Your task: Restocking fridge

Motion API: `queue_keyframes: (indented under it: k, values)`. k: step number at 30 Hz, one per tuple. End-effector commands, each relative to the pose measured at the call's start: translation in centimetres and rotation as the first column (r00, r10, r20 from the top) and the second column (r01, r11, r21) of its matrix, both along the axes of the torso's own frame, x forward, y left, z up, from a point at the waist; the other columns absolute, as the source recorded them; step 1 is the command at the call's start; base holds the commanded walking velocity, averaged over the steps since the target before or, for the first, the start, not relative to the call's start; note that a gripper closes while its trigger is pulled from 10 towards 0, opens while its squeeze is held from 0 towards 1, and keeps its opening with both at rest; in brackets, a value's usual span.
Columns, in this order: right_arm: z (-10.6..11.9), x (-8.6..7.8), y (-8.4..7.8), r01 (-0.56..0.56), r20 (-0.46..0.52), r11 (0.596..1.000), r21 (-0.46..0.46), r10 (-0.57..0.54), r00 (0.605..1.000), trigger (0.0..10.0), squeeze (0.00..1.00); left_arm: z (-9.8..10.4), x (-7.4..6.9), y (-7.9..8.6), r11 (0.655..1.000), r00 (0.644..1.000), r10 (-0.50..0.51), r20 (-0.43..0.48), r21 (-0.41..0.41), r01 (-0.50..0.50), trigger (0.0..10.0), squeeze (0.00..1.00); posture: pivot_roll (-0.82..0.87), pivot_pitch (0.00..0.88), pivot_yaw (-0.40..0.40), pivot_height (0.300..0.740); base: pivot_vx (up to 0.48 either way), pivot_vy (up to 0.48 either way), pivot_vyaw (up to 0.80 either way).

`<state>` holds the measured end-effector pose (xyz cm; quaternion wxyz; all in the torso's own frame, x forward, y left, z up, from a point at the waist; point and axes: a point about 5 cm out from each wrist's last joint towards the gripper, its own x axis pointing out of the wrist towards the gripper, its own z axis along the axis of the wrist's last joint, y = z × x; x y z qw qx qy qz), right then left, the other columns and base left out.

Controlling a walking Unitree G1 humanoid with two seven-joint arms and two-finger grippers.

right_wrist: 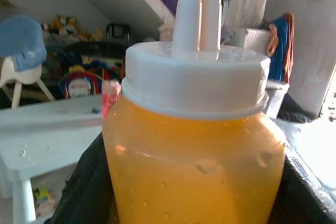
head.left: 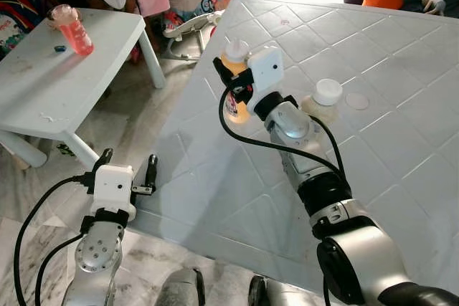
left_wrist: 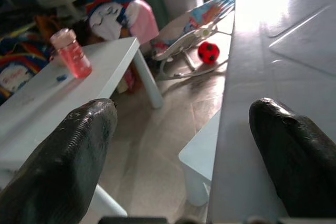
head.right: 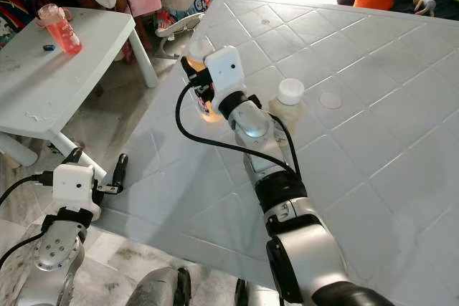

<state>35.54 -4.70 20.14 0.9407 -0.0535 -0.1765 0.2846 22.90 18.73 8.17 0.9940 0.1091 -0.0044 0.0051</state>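
The right gripper [head.left: 234,85] is pinching the orange squeeze bottle [right_wrist: 194,150], seemingly mid-body (fingers partly hidden). It should be lifting straight up, clearing the white-capped jar [head.left: 325,99]; the left gripper [head.left: 129,169] is hanging spread

Orange bottle [head.left: 237,80] label behind right claw [head.left: 231,84]

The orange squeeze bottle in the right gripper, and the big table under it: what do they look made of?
The orange squeeze bottle looks like translucent, glossy plastic: light glows through the orange contents, and droplets show on the wall. Its white nozzle cap seems opaque matte plastic. The right gripper holds it between black fingers. The big table looks like moulded white plastic with a raised diamond grid, semi-matte.
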Motion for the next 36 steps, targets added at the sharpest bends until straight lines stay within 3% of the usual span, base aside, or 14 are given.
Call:
queue_keyframes:
  k: [1, 8, 16, 21, 36]
  values:
    - [0.2, -0.9, 0.6, -0.030, 0.016, 1.000, -0.002, 0.030, 0.999, 10.0, 0.00, -1.0, 0.1, 0.3, 0.999, 0.997, 0.041, -0.059, 0.007, -0.041, 10.0, 0.00, 0.13, 0.112, 0.052, 0.740, 0.000, 0.000, 0.00]
    - [-2.3, -3.5, -0.4, -0.009, -0.039, 1.000, 0.021, 0.010, 0.999, 10.0, 0.00, -1.4, 0.8, 0.0, 0.997, 0.995, 0.071, -0.075, 0.013, -0.071, 10.0, 0.00, 0.10, 0.090, 0.050, 0.740, 0.000, 0.000, 0.00]
    - [-3.9, -5.7, -3.4, 0.096, -0.168, 0.995, -0.022, -0.099, 0.981, 10.0, 0.00, -1.6, 1.6, -0.5, 0.997, 0.994, 0.077, -0.072, 0.011, -0.076, 10.0, 0.00, 0.07, 0.086, 0.037, 0.740, 0.000, 0.000, 0.00]
    - [-4.8, -7.4, -5.2, 0.099, -0.252, 0.993, -0.064, -0.112, 0.961, 10.0, 0.00, -1.7, 1.8, -0.6, 0.997, 0.994, 0.081, -0.071, 0.008, -0.081, 10.0, 0.00, 0.06, 0.084, 0.034, 0.740, 0.000, 0.000, 0.00]
    - [-4.6, -7.2, -5.1, 0.126, -0.224, 0.991, -0.038, -0.132, 0.966, 10.0, 0.00, -1.6, 2.4, -0.8, 0.995, 0.994, 0.098, -0.056, -0.001, -0.098, 10.0, 0.00, 0.06, 0.077, 0.028, 0.740, -0.089, 0.000, 0.00]
